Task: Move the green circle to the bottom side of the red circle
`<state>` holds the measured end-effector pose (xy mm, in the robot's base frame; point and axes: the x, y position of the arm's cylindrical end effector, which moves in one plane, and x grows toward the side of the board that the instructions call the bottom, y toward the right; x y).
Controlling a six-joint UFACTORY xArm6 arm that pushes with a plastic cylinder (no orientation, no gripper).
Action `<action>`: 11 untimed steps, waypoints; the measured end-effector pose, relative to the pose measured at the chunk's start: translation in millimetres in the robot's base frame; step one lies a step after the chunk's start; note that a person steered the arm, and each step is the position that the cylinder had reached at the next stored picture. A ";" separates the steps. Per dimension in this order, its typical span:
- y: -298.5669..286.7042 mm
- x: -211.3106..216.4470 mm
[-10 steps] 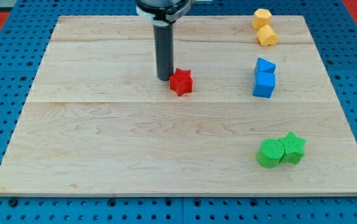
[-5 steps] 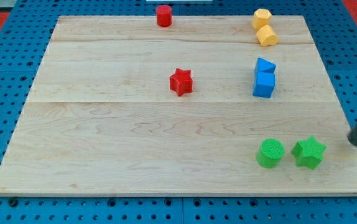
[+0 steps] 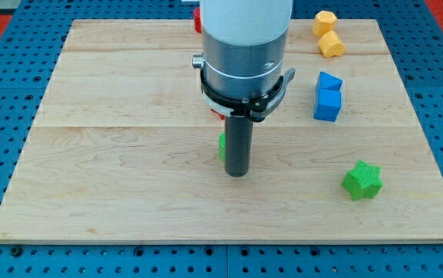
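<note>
My tip (image 3: 238,173) rests on the board near the middle, a little below centre. The green circle (image 3: 222,145) is almost wholly hidden behind the rod; only a sliver shows at the rod's left edge, touching or very close to it. The red circle (image 3: 197,18) is at the view's top, mostly covered by the arm; a strip of it shows at the arm's left. The green circle sits far below the red circle, roughly in line with it.
A red star (image 3: 217,113) is mostly hidden behind the arm, just above the green circle. A green star (image 3: 361,180) lies at the lower right. Two blue blocks (image 3: 328,96) stand at the right. Two yellow blocks (image 3: 327,34) sit at the top right.
The green circle has moved from the lower right, beside the green star, left and up to the board's middle. The green star shifted slightly left. The rod went from the right edge to the middle.
</note>
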<state>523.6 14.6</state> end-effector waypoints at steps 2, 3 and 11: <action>-2.0 1.2; -2.6 1.2; 28.0 -87.1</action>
<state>436.6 42.6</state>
